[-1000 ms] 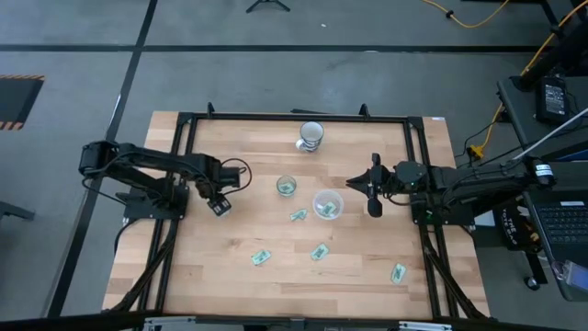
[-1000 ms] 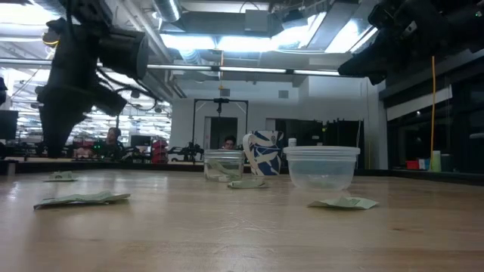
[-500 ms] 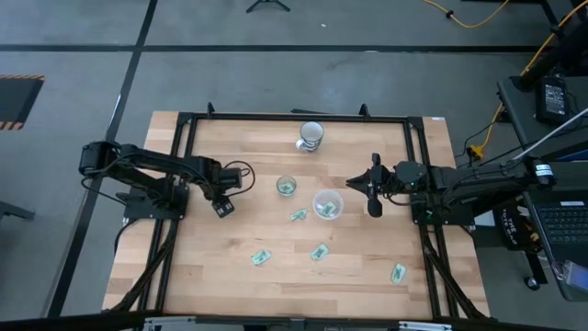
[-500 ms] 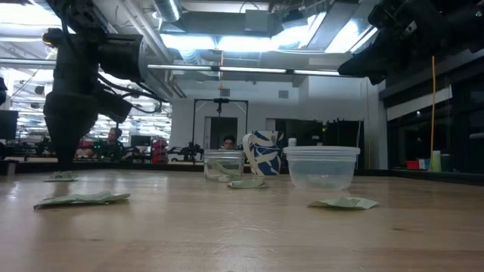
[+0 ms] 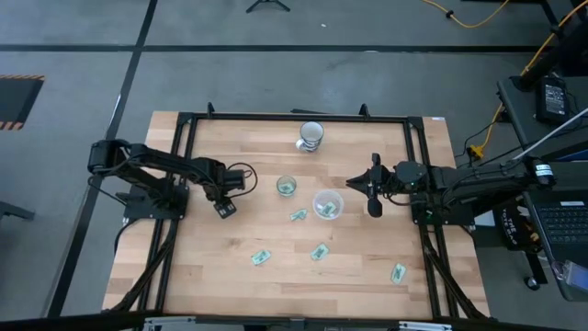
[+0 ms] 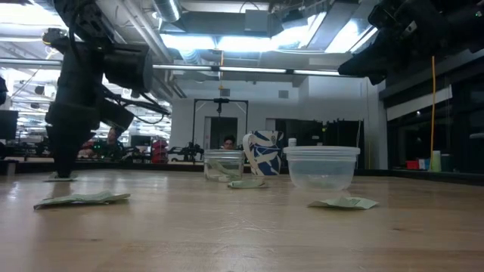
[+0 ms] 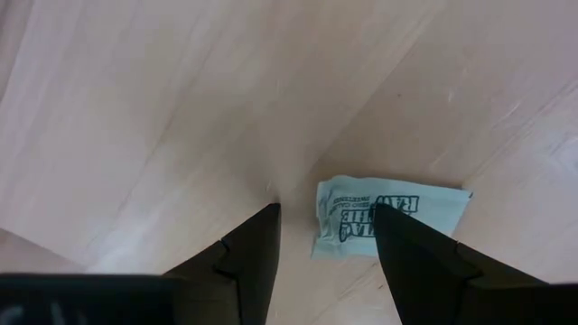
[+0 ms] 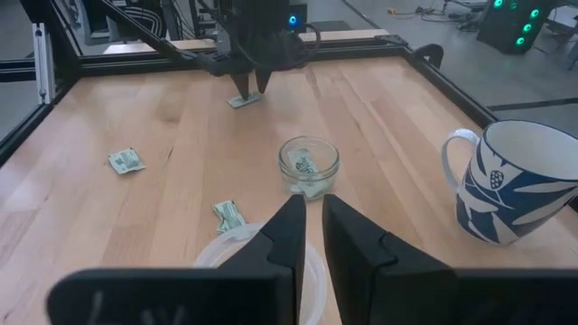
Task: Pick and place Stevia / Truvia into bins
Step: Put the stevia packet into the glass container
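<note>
Table (image 5: 230, 276): wooden, holds everything.
Left gripper (image 7: 325, 236): fingers spread, empty, low over a packet.
Packet (image 7: 388, 217): flat on the table near the left side; light, thin, probably limp; best pinched across its short edges.

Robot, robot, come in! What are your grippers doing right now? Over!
Left gripper open, low over a green packet on the table. Right gripper nearly shut, empty, waiting above the plastic cup. Nothing in the way.
</note>
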